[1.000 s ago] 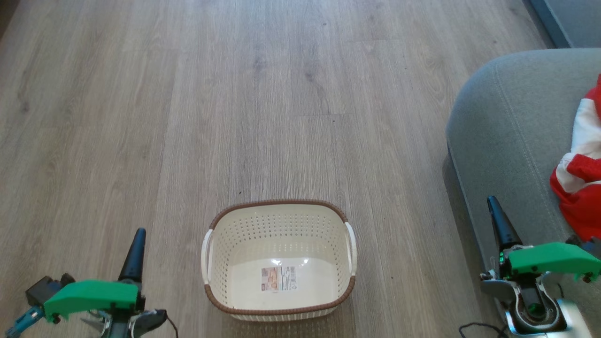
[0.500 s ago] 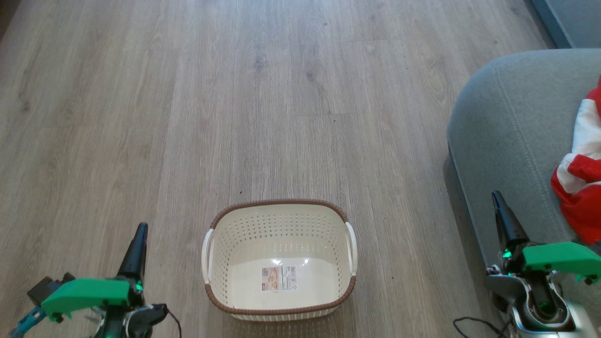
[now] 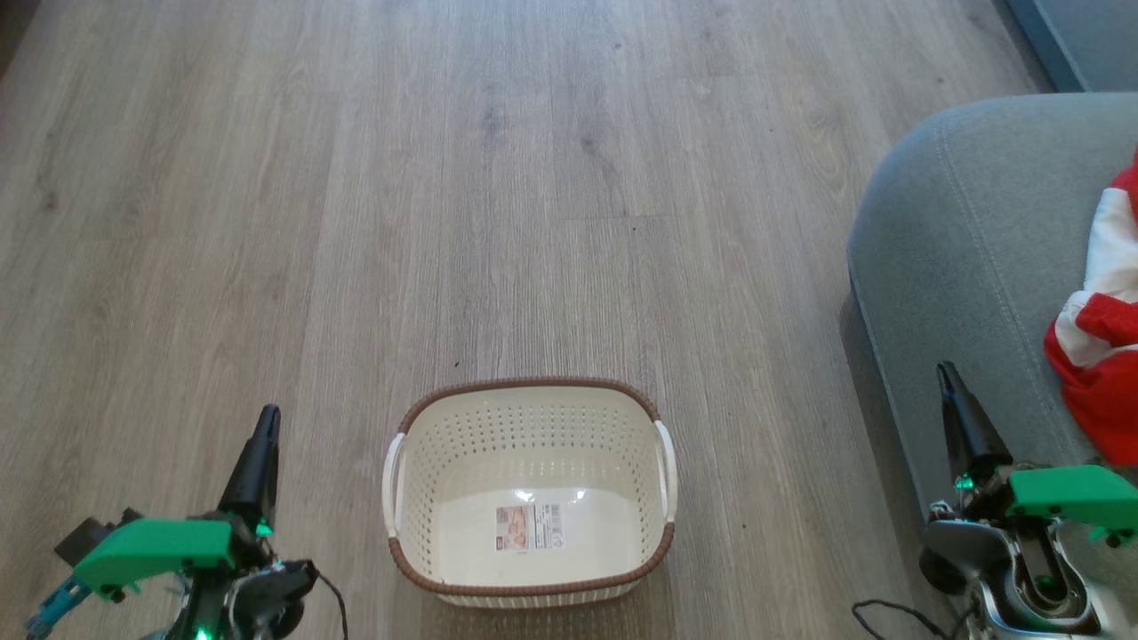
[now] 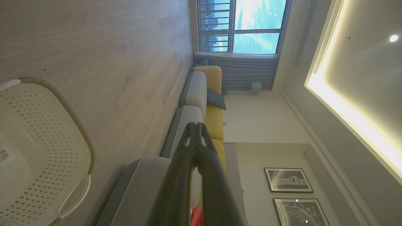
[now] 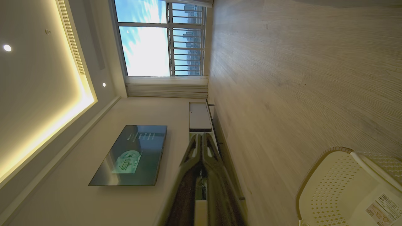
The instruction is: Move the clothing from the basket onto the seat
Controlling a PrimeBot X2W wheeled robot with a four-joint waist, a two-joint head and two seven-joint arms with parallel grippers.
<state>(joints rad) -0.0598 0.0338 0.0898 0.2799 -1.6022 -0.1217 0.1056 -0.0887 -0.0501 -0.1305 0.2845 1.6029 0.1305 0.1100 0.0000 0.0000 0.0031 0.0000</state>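
Closed and empty, the jaws of both grippers are seen with their dark fingers pressed tip to tip. The left gripper (image 3: 267, 422) is held low over the floor (image 3: 498, 178) to the left of the basket (image 3: 533, 388), and the right gripper (image 3: 949, 378) is held beside the front edge of the seat (image 3: 960, 231). Nothing is gripped, and this is judged fitting: the basket is shown bare down to the paper label (image 3: 529, 526) on its bottom, while the clothing (image 3: 1098, 373) is laid as a red and white heap on the seat, at the head view's right edge. The task is therefore judged done, and the arms are taken to be parked apart so that the basket is left unobstructed. From the left wrist, the couch is shown along its length, with yellow back cushions (image 4: 215, 119) and a window (image 4: 251, 28) beyond; from the right wrist, a wall-mounted screen (image 5: 132, 153) is shown instead.
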